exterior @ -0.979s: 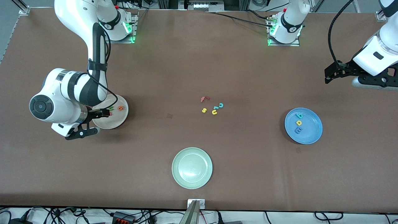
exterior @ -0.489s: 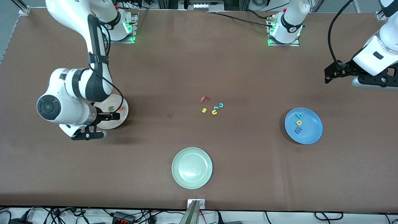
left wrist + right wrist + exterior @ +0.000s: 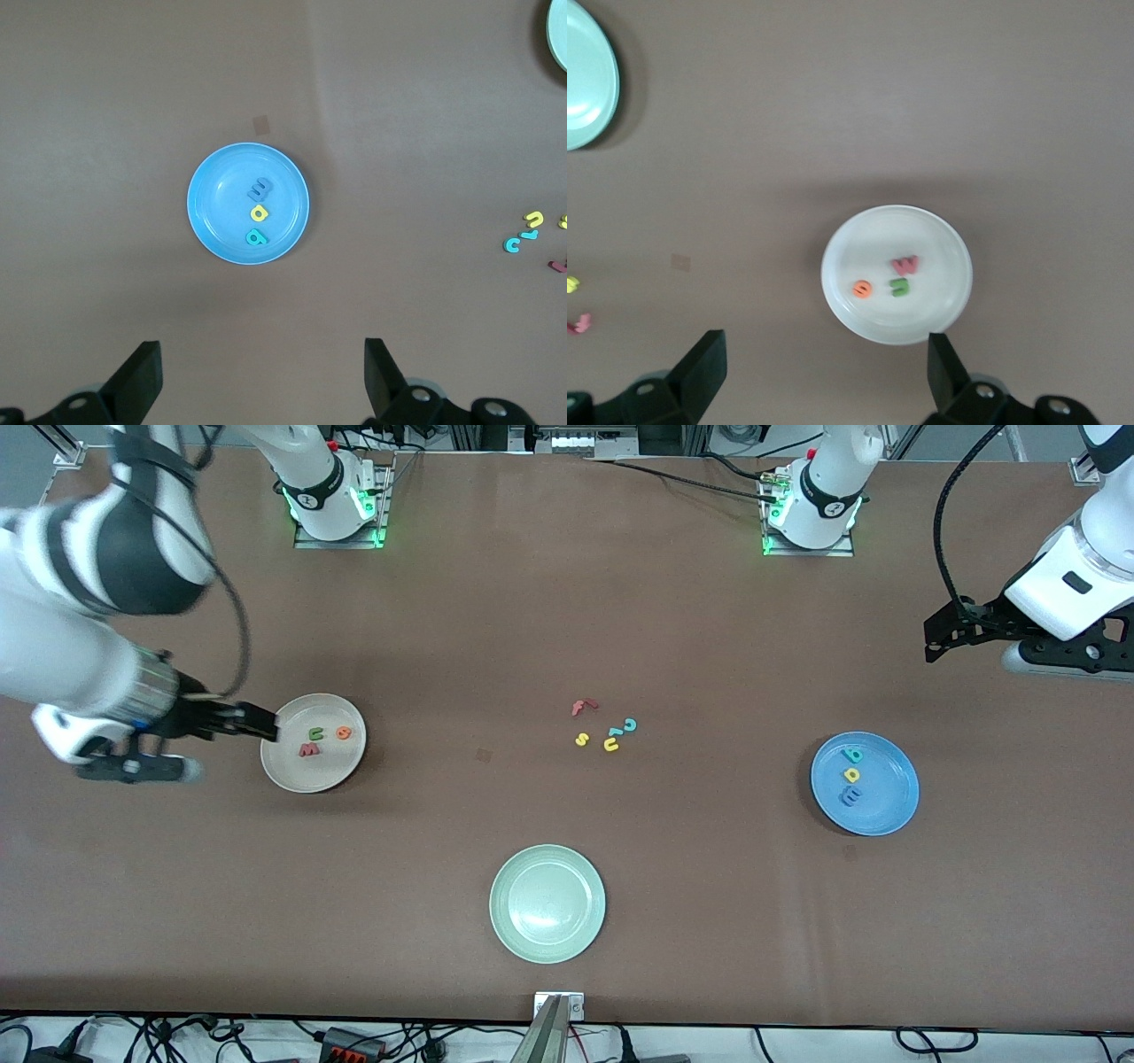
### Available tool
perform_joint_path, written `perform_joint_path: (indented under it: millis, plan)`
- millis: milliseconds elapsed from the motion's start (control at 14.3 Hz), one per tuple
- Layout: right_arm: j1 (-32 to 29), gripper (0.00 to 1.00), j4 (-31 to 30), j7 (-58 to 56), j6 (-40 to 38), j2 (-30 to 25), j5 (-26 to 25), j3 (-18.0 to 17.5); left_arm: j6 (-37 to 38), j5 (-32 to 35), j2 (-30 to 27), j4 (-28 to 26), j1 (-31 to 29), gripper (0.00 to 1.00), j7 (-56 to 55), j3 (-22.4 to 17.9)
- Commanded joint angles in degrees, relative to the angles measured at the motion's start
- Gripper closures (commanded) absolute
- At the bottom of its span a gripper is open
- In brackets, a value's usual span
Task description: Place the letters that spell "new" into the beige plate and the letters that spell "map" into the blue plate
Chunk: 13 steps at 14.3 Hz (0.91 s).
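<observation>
The beige plate (image 3: 288, 772) lies toward the right arm's end of the table. It holds the green n (image 3: 315, 733), the orange e (image 3: 344, 732) and the salmon w (image 3: 307, 750). My right gripper (image 3: 226, 746) hangs open and empty over the table just beside that plate. The right wrist view shows the plate (image 3: 939, 257) with the w (image 3: 904, 264), e (image 3: 862, 289) and n (image 3: 899, 286). The blue plate (image 3: 890, 797) holds the teal p (image 3: 853, 755), the yellow a (image 3: 851, 774) and the blue m (image 3: 849, 795). My left gripper (image 3: 966, 651) waits open, high over its own end of the table.
A pale green plate (image 3: 547, 903) sits near the table's front edge, midway along. Several loose letters lie at the table's middle, among them a red f (image 3: 583, 707), a teal c (image 3: 630, 725), a yellow s (image 3: 581, 739) and a yellow u (image 3: 611, 744).
My right arm has risen and drawn back from over the beige plate toward its own end of the table, uncovering the w. The left arm has not moved.
</observation>
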<state>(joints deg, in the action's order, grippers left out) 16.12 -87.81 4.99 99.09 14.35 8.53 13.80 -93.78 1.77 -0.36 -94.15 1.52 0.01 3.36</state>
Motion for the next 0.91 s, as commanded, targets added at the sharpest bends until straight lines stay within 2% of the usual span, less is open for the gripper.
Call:
perform_joint_path:
  millis: [0,140,489,839]
  plan:
    - [-7.49,0.0,0.18,0.9,-3.2,-3.88,-3.5,-6.15,1.31,-1.24,0.01,1.25,-0.11,0.0,0.87,0.06]
    - [-10.83,0.0,0.18,0.2,-2.86,-5.99,-6.06,-8.17,1.31,-1.24,0.1,1.25,-0.11,0.0,0.78,0.15]
    - [-17.43,0.0,2.91,-6.65,-3.38,-6.88,-6.24,-8.09,1.31,-1.24,0.1,1.25,-0.11,0.0,0.52,1.38]
    - [-16.74,0.0,2.39,-6.05,-6.53,-8.81,-6.41,-8.18,1.31,-1.16,0.01,1.25,-0.11,0.0,0.43,1.38]
